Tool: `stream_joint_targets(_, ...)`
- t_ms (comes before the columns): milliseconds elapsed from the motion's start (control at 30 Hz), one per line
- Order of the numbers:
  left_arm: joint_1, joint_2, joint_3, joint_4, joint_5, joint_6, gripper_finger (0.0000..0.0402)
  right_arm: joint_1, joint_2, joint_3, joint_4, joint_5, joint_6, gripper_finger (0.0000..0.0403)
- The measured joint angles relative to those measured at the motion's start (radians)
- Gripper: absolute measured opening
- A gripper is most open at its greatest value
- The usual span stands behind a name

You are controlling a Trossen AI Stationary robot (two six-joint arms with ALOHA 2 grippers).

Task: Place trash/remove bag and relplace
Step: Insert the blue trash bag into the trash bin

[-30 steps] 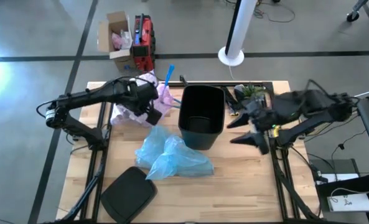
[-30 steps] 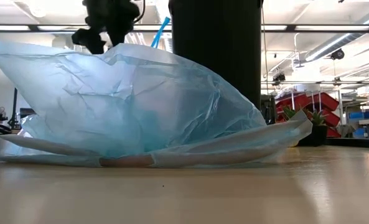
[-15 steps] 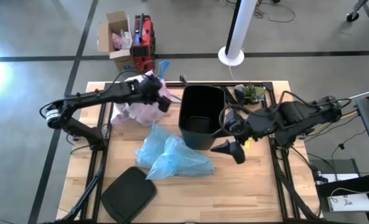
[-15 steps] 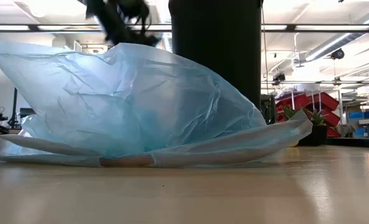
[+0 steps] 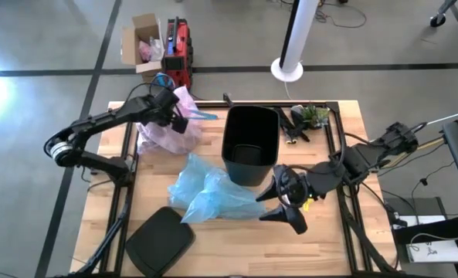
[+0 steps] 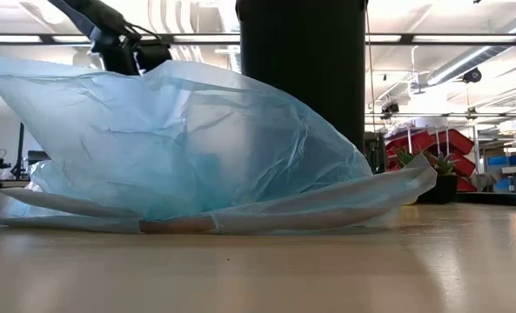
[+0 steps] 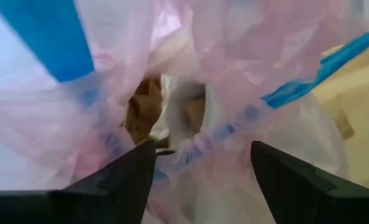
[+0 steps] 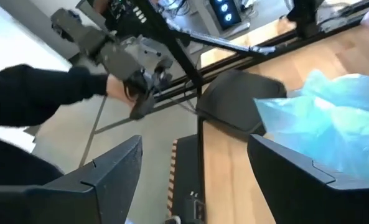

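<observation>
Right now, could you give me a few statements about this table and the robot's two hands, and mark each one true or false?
1. The black bin stands upright on the table. True.
2. The pinkish bag lines the bin. False: it lies on the table beside the bin, at the left hand.
3. A light blue bag lies in front of the bin. True.
4. The right hand holds the black lid. False: its fingers are open and empty; the lid lies apart.
5. Brown paper shows inside the pinkish bag. True.

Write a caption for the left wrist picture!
Open left end effector at the pink bag's mouth, brown trash inside.
</observation>
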Motion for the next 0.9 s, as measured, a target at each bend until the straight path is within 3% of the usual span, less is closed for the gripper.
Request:
stream_joint_targets(100, 0.008, -0.05, 0.043, -0.031, 0.059, 0.026, 0.026, 0.008, -0.005, 0.0, -0.001, -0.022, 0.0, 0.0282)
stream_joint_targets(300, -0.066, -0.203, 0.171, -0.074, 0.342, 0.021, 0.0279, 0.009, -0.032, 0.001, -0.029, -0.028, -0.049, 0.0284)
stream_joint_targets(467, -0.246, -0.328, 0.239, -0.163, 0.353, 0.013, 0.0278, 0.009, -0.033, 0.001, -0.115, -0.012, -0.052, 0.0283)
stream_joint_targets(567, -0.429, -0.385, 0.24, -0.156, 0.264, -0.065, 0.0274, 0.01, -0.025, 0.001, -0.141, 0.005, -0.051, 0.0288)
stream_joint_targets(667, -0.651, -0.411, 0.215, -0.15, 0.09, -0.164, 0.0272, 0.009, -0.011, 0.001, -0.143, 0.016, -0.061, 0.0293)
stream_joint_targets(900, -1.159, -0.345, 0.106, -0.072, -0.276, -0.397, 0.0279, 0.009, 0.023, 0.001, -0.155, 0.133, -0.07, 0.0293)
